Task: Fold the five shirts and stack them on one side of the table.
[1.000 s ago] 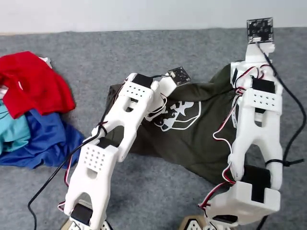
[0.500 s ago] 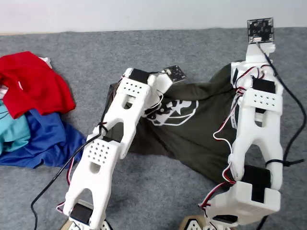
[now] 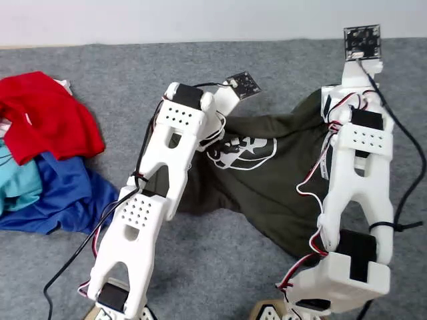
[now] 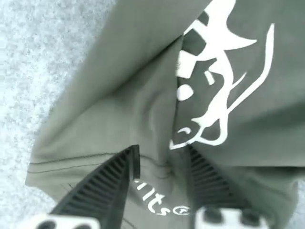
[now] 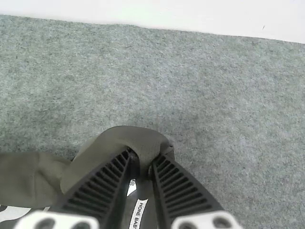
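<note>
Olive shirt (image 3: 267,187) (white print) lies rumpled, only the right arm's jaws pinching it.

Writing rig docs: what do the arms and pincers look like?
The left arm and right arm are white printed shells with grids of round holes, black servos at the joints, and loose red, white and black wires. The left pincer and right pincer are black with ribbed inner faces.
</note>
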You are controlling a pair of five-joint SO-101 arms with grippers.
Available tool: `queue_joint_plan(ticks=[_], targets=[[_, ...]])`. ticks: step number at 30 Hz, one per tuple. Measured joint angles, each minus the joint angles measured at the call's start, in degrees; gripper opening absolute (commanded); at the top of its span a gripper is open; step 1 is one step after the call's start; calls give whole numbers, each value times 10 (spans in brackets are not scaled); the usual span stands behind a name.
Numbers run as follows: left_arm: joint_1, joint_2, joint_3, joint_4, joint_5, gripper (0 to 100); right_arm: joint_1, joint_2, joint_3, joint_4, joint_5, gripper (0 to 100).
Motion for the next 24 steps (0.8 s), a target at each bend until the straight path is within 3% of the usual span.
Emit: queue_joint_plan(ticks=[9,19,24], targets=[[-5,0,9,1,0,192,0,0,0,0,0,9],[-58,0,9,1,-20,190,2,0,0,0,0,9],[-55,0,9,1,-21,124,2,0,0,0,0,9]])
